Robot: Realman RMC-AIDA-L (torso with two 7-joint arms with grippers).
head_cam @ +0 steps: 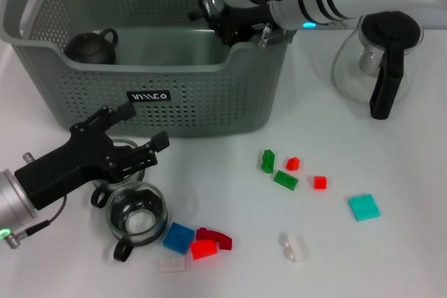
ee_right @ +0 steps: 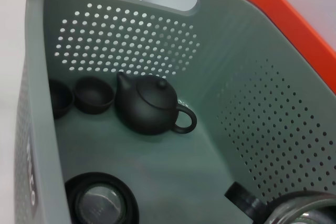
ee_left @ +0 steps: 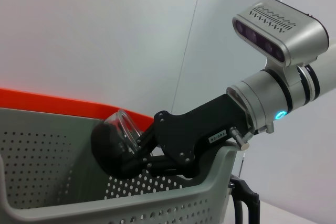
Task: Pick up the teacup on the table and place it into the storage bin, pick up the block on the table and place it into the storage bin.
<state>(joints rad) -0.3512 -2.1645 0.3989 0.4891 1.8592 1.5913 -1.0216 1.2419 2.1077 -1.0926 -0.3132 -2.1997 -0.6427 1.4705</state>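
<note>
Right end effector (ee_left: 123, 153) grips glass teacup (ee_left: 116, 137) over storage bin (ee_left: 157, 205) rim, inside bin.

Ten loose blocks (head_cam: 364, 207), two glass cups (head_cam: 137, 215) (table only).

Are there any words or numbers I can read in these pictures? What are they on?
Black label on the storage bin: white letters, too blurred to read for sure.
Small white sticker on the right gripper: too small to read.
No other text shows.

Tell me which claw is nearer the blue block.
Left. The left claw hovers just beyond the blue block, over the glass cups; the right claw is far off inside the storage bin.
</note>
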